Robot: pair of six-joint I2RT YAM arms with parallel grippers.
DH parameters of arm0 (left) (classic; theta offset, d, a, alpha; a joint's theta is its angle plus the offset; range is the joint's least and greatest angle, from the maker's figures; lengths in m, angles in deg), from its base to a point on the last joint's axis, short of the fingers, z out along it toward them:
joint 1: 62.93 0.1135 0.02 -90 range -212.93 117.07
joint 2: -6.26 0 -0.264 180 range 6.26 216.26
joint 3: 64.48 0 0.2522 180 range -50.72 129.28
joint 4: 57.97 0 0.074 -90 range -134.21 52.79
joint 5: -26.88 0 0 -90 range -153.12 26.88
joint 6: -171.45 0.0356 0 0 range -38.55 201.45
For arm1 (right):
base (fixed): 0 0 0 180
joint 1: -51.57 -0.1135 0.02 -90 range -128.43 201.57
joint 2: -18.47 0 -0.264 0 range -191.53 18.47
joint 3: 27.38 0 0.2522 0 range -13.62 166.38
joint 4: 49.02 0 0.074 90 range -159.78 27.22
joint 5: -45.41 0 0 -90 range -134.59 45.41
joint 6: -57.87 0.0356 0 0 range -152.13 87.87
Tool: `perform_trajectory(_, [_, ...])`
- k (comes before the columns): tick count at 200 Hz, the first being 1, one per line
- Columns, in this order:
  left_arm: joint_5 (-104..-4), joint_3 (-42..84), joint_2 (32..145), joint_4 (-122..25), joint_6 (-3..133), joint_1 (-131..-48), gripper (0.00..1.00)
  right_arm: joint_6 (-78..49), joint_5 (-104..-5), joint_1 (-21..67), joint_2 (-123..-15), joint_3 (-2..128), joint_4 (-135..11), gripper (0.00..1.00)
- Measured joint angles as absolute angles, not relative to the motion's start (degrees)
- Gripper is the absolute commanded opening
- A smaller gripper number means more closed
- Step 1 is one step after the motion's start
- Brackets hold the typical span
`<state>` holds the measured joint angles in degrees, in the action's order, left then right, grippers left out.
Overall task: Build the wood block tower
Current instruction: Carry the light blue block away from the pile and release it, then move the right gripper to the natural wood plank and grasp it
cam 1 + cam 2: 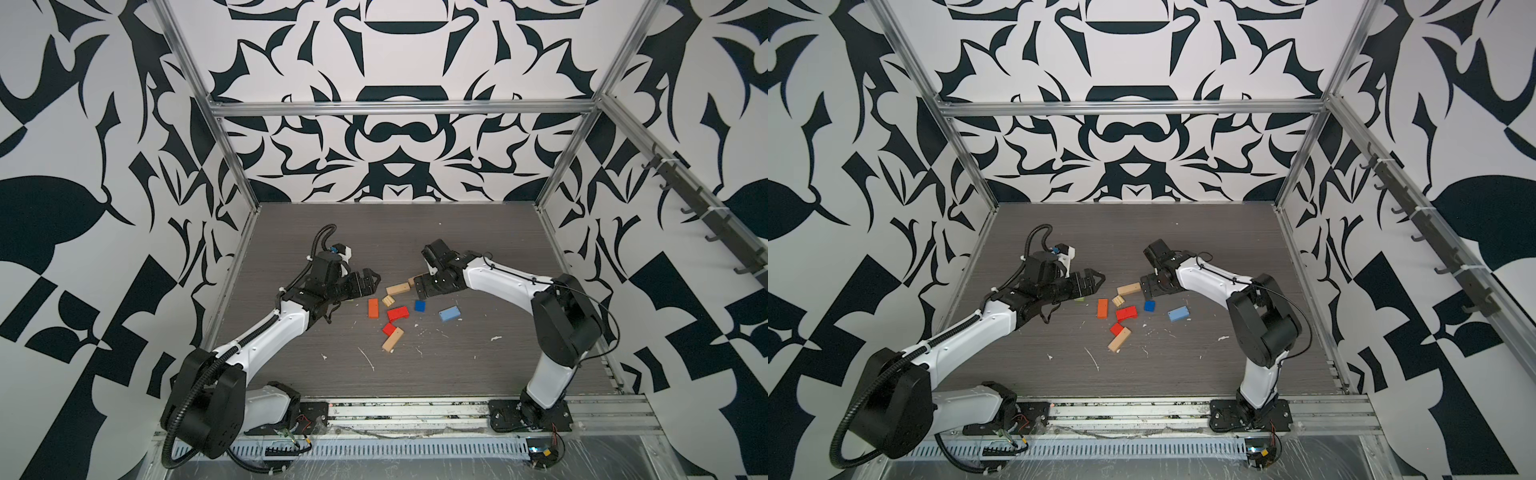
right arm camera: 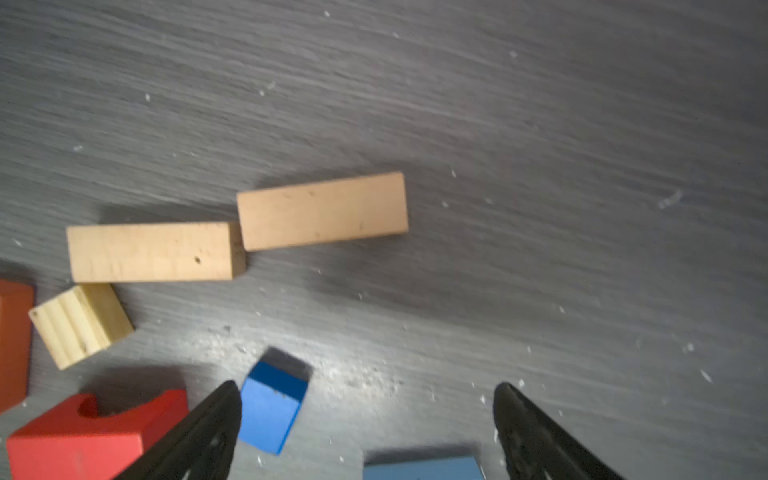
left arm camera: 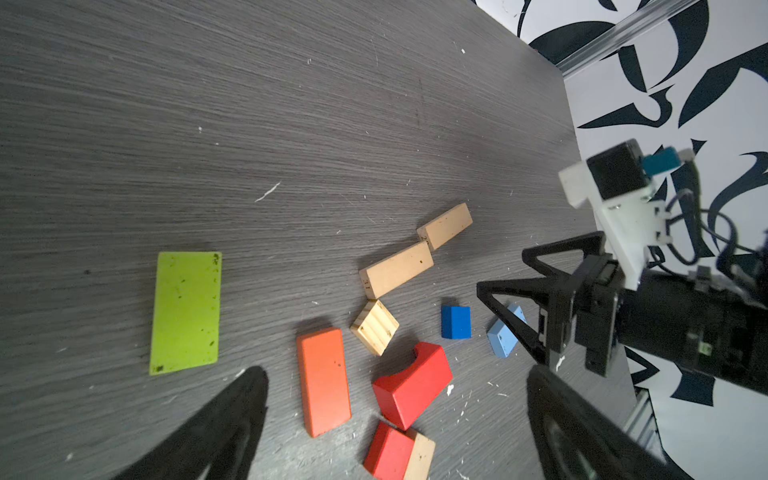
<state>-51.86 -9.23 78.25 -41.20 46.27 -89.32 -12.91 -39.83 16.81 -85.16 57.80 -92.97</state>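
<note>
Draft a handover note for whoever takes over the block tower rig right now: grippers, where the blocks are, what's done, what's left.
Left gripper: open, empty, by the lime green block.
Right gripper: open, empty, beside the dark blue cube.
Blocks: all loose mid-table. Two tan oblongs lie end to end; also a ribbed tan cube, orange oblong, red arch block, red cube against a third tan oblong, and light blue block.
Done: nothing stacked.
Left: the whole tower.
</note>
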Motion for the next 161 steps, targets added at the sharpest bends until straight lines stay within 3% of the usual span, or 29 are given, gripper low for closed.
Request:
perform_trajectory(71, [-52.0, -9.2, 75.9, -40.2, 45.7, -90.0, 0.99, -16.1, -41.0, 17.0, -95.8, 68.7, -92.9, 0.95])
perform_trajectory(161, [-52.0, -9.2, 75.9, -40.1, 45.4, -90.5, 1.0, -16.1, -43.4, 19.4, -99.6, 71.6, -92.3, 0.9])
